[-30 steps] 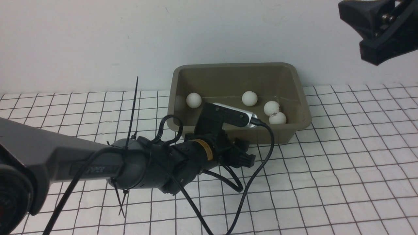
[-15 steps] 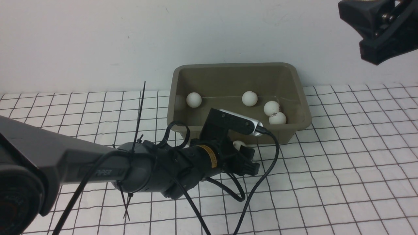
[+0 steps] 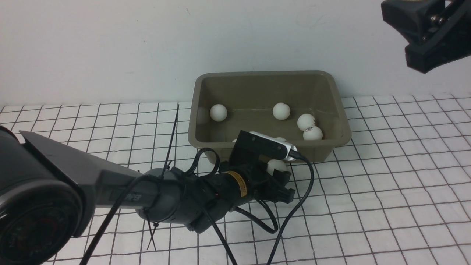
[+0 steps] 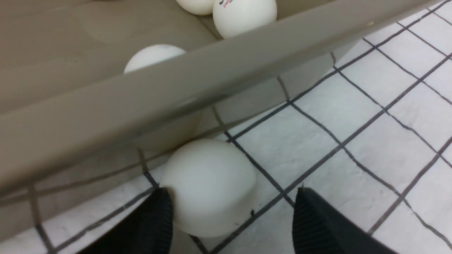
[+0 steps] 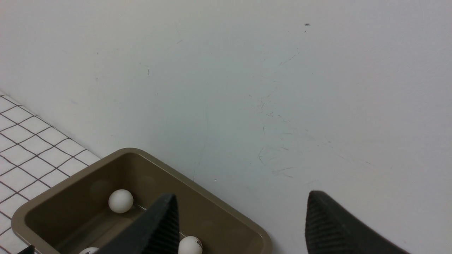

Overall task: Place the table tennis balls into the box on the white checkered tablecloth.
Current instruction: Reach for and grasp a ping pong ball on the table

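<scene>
The one table tennis ball (image 4: 208,187) not yet boxed lies on the white checkered tablecloth (image 4: 353,116), tucked under the flared rim of the box (image 4: 176,91) and just beside its near outer wall; whether it touches the wall I cannot tell. Being round, it has no long axis to line up with. What counts is the wall, which runs crosswise right behind it.

The left gripper (image 4: 229,225) stands low at the cloth with its jaws apart, straddling the ball. One finger (image 4: 155,218) sits against the ball's side, while the other (image 4: 317,222) is well clear of it with bare cloth between, so nothing is clamped. The ball lies straight ahead of the jaws, toward the box.

My guess is that a squeeze and a lift come next. The overhanging rim stands in the way: a straight rise would likely catch it, so the ball should come back toward the robot first.

Inside the box lie four other balls (image 3: 281,110) in plain sight, and possibly two more half hidden behind the left wrist camera (image 3: 263,145).

The right gripper (image 3: 427,33) hangs high and far off, well out in front of the wall (image 5: 247,70), jaws apart and empty. The left arm is much the nearer.
</scene>
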